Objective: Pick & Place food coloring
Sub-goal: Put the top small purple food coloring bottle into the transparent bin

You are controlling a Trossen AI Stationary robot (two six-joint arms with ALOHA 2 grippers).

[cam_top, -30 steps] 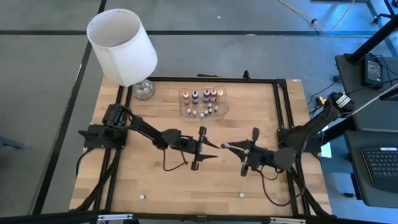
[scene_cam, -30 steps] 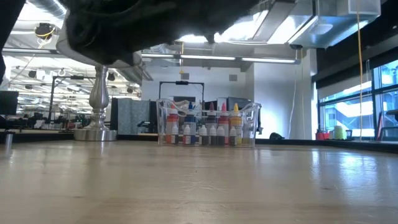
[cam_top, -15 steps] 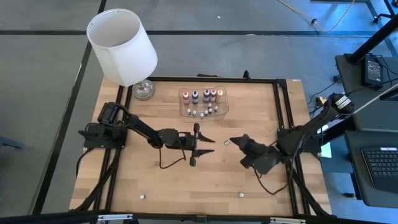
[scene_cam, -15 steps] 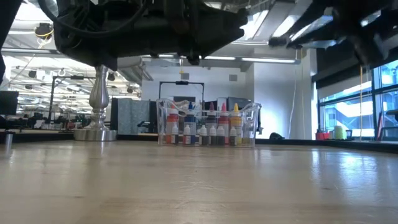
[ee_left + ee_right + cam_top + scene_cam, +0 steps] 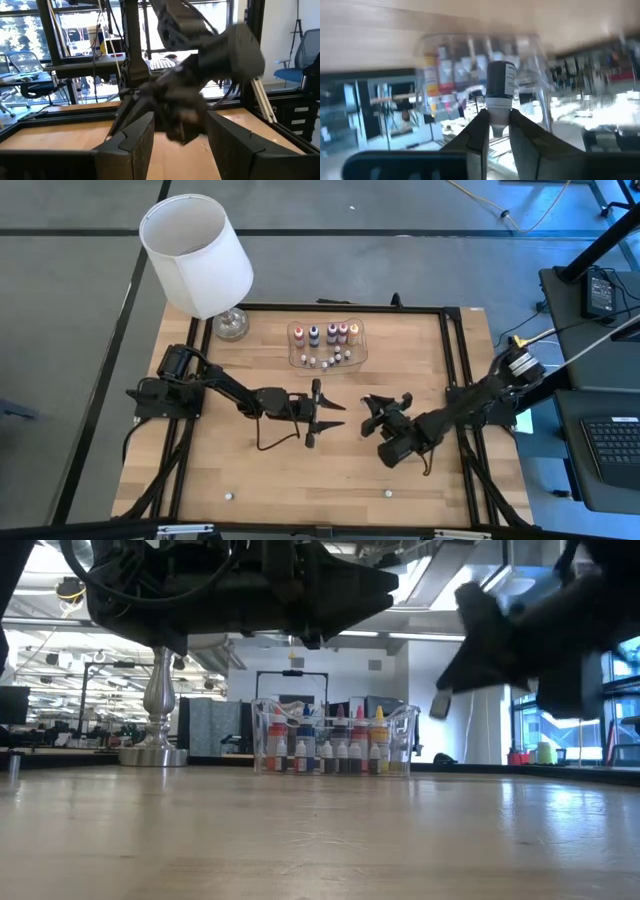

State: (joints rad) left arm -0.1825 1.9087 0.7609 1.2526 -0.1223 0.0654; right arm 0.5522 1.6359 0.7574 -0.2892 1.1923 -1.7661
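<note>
Food coloring bottles (image 5: 326, 335) stand in your clear tray (image 5: 300, 360) at the table's (image 5: 250, 480) far middle, right of the lamp (image 5: 197, 255). Your left gripper (image 5: 327, 415) hangs over mid-table, fingers spread, holding nothing. Your right gripper (image 5: 496, 131), just beside it, pinches one dark bottle (image 5: 500, 87) by its white tip.

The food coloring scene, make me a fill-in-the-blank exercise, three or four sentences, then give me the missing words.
1. The right end effector is shut on a small ____.
2. More bottles stand in a clear ____ at the table's far side.
3. The left end effector has its fingers ____ and holds nothing.
4. The lamp with the white shade stands nearer the ____ arm.

Missing words: bottle; tray; open; left
</note>
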